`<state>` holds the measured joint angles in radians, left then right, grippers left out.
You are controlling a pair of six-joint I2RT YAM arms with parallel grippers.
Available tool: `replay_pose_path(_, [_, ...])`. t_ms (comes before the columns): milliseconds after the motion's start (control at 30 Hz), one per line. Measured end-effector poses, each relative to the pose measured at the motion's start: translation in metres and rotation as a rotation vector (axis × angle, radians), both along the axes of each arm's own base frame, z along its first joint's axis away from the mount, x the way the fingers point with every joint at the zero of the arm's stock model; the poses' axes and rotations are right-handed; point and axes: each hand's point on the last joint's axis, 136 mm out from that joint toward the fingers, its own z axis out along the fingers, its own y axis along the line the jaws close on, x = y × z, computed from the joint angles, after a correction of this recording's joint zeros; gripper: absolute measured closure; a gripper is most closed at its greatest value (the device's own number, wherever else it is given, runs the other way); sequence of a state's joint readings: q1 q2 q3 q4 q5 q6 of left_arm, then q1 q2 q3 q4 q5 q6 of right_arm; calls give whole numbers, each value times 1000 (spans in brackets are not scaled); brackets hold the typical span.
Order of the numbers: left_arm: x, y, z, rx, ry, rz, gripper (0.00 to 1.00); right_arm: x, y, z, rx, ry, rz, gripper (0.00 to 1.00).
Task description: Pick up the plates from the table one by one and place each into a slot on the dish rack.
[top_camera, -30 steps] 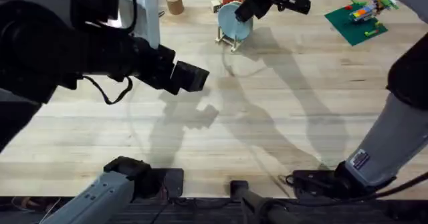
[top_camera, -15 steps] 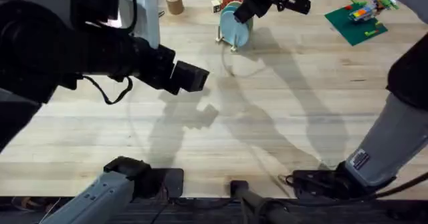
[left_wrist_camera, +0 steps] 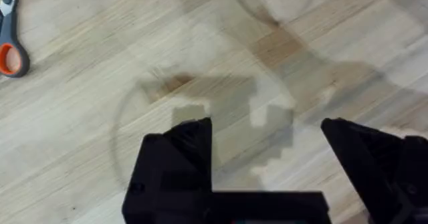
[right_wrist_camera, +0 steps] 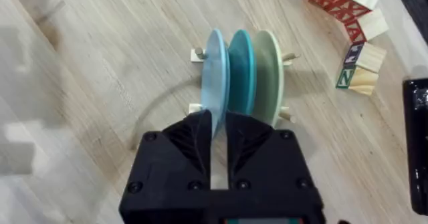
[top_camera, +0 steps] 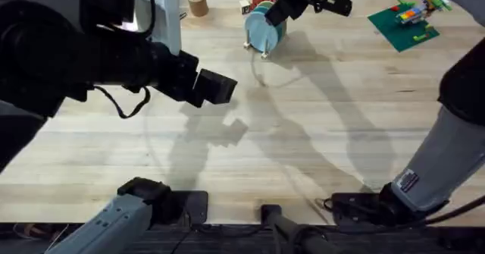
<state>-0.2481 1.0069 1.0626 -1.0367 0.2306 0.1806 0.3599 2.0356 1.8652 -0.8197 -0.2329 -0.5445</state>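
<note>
The small wooden dish rack (right_wrist_camera: 198, 53) stands at the far middle of the table (top_camera: 318, 133), and three plates stand on edge in it: pale blue (right_wrist_camera: 215, 70), teal (right_wrist_camera: 239, 63) and cream (right_wrist_camera: 269, 63). My right gripper (right_wrist_camera: 219, 134) is just opening at the near rim of the pale blue plate, which is the outermost one. From overhead, the right gripper (top_camera: 277, 13) sits over the rack's plates (top_camera: 264, 28). My left gripper (left_wrist_camera: 267, 144) hangs open above bare wood, left of the middle (top_camera: 216, 87), holding nothing.
Alphabet blocks (right_wrist_camera: 354, 23) lie just behind the rack. A wooden cup of sticks (top_camera: 198, 2) stands to its left. A green baseplate with bricks (top_camera: 405, 19) lies at the far right. Orange-handled scissors (left_wrist_camera: 10, 43) lie near the left arm.
The pale blue plate has shifted slightly toward the front and left in the rack. The left arm has not moved.
</note>
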Motion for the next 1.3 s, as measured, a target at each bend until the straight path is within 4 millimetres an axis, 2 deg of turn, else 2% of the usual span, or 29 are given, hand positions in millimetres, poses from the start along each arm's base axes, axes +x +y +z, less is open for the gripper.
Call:
replay_pose_path(100, [0, 0, 0, 0, 0, 0, 6, -5, -2, 4, -1, 10, -6, 849])
replay_pose_path(167, [0, 0, 0, 0, 0, 0, 7, -12, -4, 14, 1, 13, -11, 834])
replay_pose_path(367, [0, 0, 0, 0, 0, 0, 7, -49, -18, 64, 7, 7, -17, 730])
replay_pose_path(400, [0, 0, 0, 0, 0, 0, 7, -56, -21, 71, 8, 12, -21, 666])
replay_pose_path(533, [0, 0, 0, 0, 0, 0, 6, -86, -32, 90, 2, 49, -36, 81])
replay_pose_path(567, [0, 0, 0, 0, 0, 0, 6, -92, -35, 92, -1, 60, -40, 31])
replay_pose_path(767, [0, 0, 0, 0, 0, 0, 7, -132, -56, 102, -53, 139, -80, 6])
replay_pose_path(1033, [0, 0, 0, 0, 0, 0, 6, -152, -70, 115, -57, 134, -157, 6])
replay_pose_path(1133, [-2, 0, -1, 2, 8, 0, 7, -160, -76, 101, -64, 137, -178, 6])
replay_pose_path(1300, [-3, 1, -2, 4, 15, 0, 6, -175, -87, 65, -91, 160, -219, 6])
